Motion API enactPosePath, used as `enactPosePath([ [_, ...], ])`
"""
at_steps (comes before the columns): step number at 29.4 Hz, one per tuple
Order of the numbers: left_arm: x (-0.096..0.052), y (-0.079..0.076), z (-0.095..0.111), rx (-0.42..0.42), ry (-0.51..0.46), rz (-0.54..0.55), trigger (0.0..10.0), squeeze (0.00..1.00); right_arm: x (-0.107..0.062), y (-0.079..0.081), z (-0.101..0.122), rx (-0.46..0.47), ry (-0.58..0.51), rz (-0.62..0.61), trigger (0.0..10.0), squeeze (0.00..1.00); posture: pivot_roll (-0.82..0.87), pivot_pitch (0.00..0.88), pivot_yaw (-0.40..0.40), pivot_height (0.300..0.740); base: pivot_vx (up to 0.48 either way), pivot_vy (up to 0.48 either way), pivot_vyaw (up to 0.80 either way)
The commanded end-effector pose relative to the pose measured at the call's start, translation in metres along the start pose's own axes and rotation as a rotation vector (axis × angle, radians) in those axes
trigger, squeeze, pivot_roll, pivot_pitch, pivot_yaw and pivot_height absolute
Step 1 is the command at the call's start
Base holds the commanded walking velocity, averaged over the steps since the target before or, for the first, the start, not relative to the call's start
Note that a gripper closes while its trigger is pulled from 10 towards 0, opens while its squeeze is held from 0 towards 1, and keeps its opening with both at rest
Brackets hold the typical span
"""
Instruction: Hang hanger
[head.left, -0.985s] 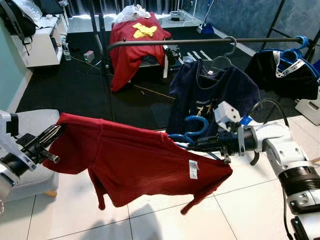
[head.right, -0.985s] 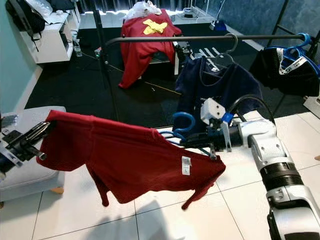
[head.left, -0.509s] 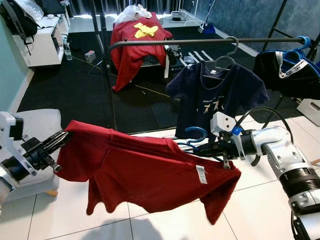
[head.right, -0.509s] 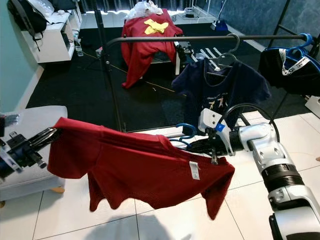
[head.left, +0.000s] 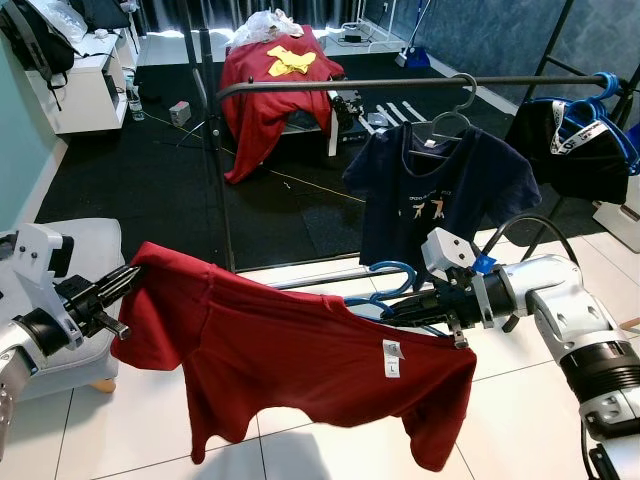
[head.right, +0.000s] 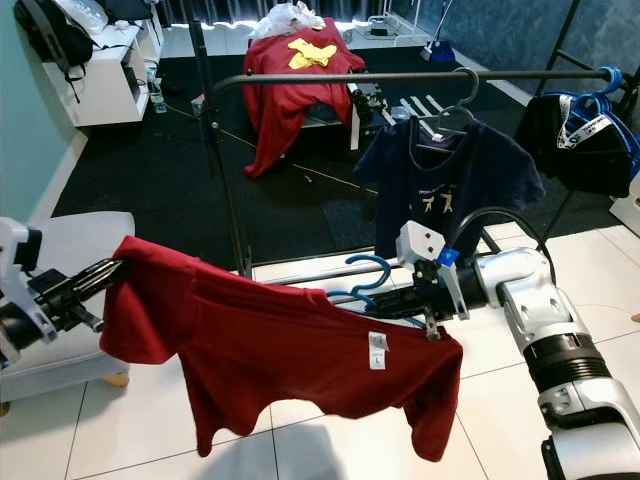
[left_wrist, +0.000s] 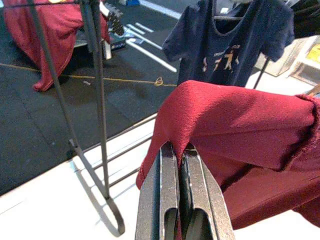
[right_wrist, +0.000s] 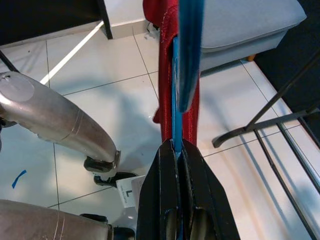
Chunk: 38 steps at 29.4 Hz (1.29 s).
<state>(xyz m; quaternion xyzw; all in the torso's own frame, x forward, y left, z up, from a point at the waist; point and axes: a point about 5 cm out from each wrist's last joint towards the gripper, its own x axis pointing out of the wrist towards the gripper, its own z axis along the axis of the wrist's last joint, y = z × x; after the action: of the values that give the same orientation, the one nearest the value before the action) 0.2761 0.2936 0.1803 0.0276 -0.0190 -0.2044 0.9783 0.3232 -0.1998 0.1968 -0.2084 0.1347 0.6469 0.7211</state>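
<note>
Rail (head.left: 400, 84) of the clothes rack stands beyond, above the red shirt (head.left: 300, 350), which spans between both arms on its blue hanger (head.left: 390, 285); cloth looks soft, light and saggy, so the stiff hanger is the sound hold. Right gripper (head.right: 400, 300), arm reaching inward, is clamped on the hanger; left gripper (head.left: 125, 285), arm level, pinches the shirt's far sleeve.

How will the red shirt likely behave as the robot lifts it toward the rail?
Probably floppy: the red shirt sags between the left hand and right hand. Likely light. Its loose hem may swing.
</note>
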Motion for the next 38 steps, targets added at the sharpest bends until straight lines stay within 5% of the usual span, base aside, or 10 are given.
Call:
enactPosePath([
  [1, -0.001, 0.001, -0.001, 0.014, 0.026, 0.012, 0.0, 0.00, -0.004, 0.001, 0.002, -0.007, -0.008, -0.005, 10.0, 0.00, 0.05, 0.074, -0.037, 0.740, 0.000, 0.000, 0.00],
  [3, -0.001, 0.002, -0.003, 0.026, 0.034, 0.026, 0.0, 0.00, -0.005, 0.000, 0.002, -0.006, 0.000, -0.018, 10.0, 0.00, 0.05, 0.073, -0.038, 0.740, 0.000, 0.000, 0.00],
  [4, -0.001, 0.004, -0.003, 0.030, 0.035, 0.052, 10.0, 0.74, -0.005, 0.000, 0.001, -0.007, 0.000, -0.023, 10.0, 0.00, 0.05, 0.072, -0.038, 0.740, 0.000, 0.000, 0.00],
  [6, -0.001, 0.007, -0.003, 0.027, 0.038, 0.082, 10.0, 1.00, -0.005, -0.001, 0.002, -0.006, -0.004, -0.029, 10.0, 0.00, 0.06, 0.073, -0.039, 0.740, 0.000, 0.000, 0.00],
  [13, -0.002, 0.012, 0.000, 0.077, 0.042, 0.141, 10.0, 1.00, -0.004, -0.002, 0.003, -0.004, -0.018, -0.030, 10.0, 0.00, 0.06, 0.078, -0.038, 0.740, 0.000, 0.000, 0.00],
  [14, -0.002, 0.015, 0.003, 0.079, 0.019, 0.177, 10.0, 0.00, -0.005, -0.002, 0.004, -0.002, -0.021, -0.030, 10.0, 0.00, 0.06, 0.081, -0.040, 0.740, 0.000, 0.000, 0.00],
  [21, -0.003, 0.026, 0.022, 0.057, -0.097, 0.257, 10.0, 0.00, -0.006, -0.003, 0.008, 0.012, -0.061, -0.034, 10.0, 0.00, 0.06, 0.084, -0.041, 0.740, 0.000, 0.000, 0.00],
  [25, 0.010, -0.005, 0.039, 0.066, -0.119, 0.028, 10.0, 0.00, -0.011, -0.023, 0.004, -0.025, 0.051, -0.264, 10.0, 0.00, 0.06, 0.078, -0.049, 0.740, 0.000, 0.000, 0.00],
  [29, 0.027, -0.017, 0.008, 0.070, 0.040, 0.104, 10.0, 0.00, -0.013, -0.046, -0.004, 0.121, 0.054, -0.574, 10.0, 0.00, 0.06, 0.066, -0.048, 0.740, 0.000, 0.000, 0.00],
  [38, 0.040, -0.038, -0.052, 0.025, 0.284, 0.243, 10.0, 0.00, 0.003, -0.045, -0.028, 0.300, 0.074, -0.742, 10.0, 0.00, 0.06, 0.062, -0.041, 0.740, 0.000, 0.000, 0.00],
])
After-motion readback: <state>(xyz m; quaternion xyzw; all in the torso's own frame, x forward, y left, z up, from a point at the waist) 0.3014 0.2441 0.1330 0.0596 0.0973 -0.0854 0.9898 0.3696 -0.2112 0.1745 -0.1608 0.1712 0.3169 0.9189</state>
